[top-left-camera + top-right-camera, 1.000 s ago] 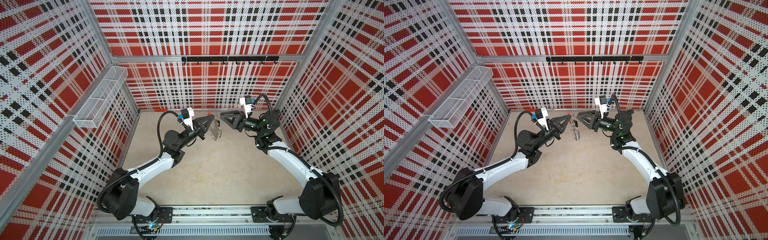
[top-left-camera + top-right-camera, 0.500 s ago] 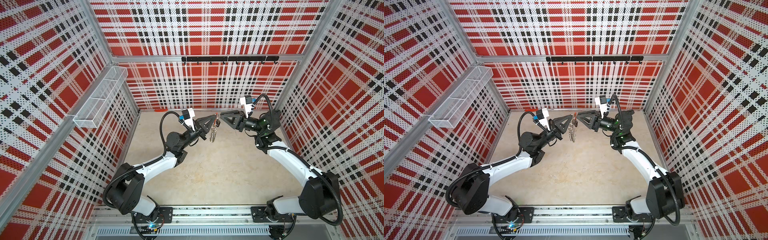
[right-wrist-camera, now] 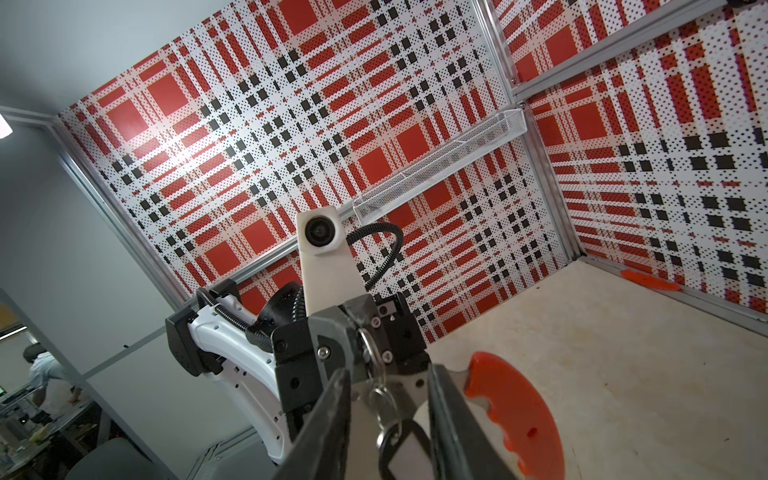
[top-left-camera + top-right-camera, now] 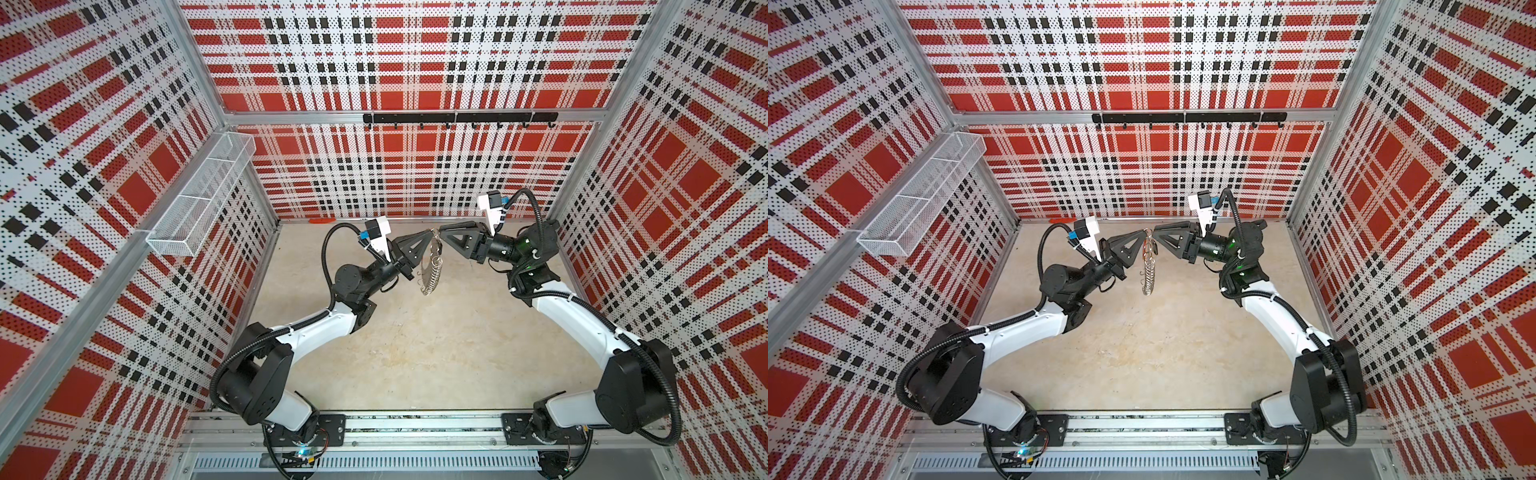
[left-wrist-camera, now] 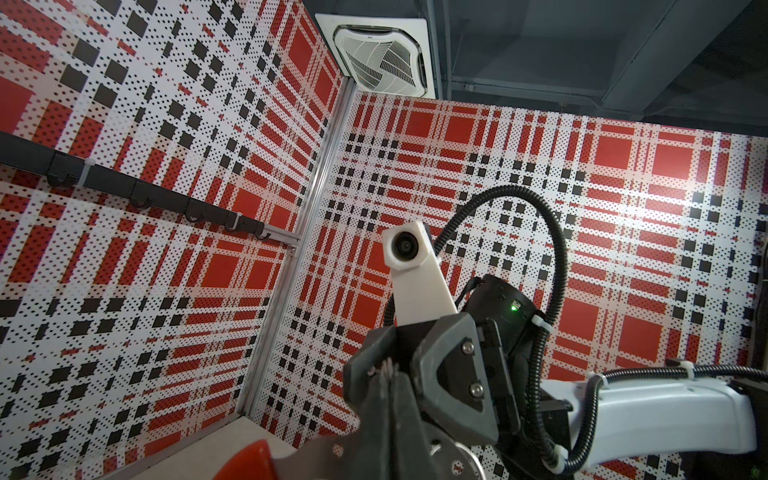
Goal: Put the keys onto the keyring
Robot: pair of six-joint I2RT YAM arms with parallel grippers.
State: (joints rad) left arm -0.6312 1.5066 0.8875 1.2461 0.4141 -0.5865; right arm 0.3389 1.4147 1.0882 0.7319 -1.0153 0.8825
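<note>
In both top views the keyring (image 4: 431, 270) (image 4: 1148, 272) hangs edge-on above the floor, its silver split rings along the rim. My left gripper (image 4: 430, 236) (image 5: 388, 373) is shut on its upper end. The grey band with its red segment (image 5: 249, 459) (image 3: 515, 415) shows in both wrist views. My right gripper (image 4: 443, 231) (image 3: 388, 372) faces the left one tip to tip. Its fingers (image 3: 328, 424) stand apart on either side of a chain of split rings. The keys' black tag (image 3: 405, 453) with a pale window hangs from those rings. The silver key itself is hidden.
A white wire basket (image 4: 199, 203) is fixed to the left wall and a black hook rail (image 4: 457, 118) to the back wall. A small orange piece (image 4: 322, 220) (image 3: 648, 280) lies at the foot of the back wall. Beige floor (image 4: 415, 357) lies below both arms.
The left arm swung its elbow in and turned the keyring from flat-on to edge-on. The two grippers' tips still nearly meet.
</note>
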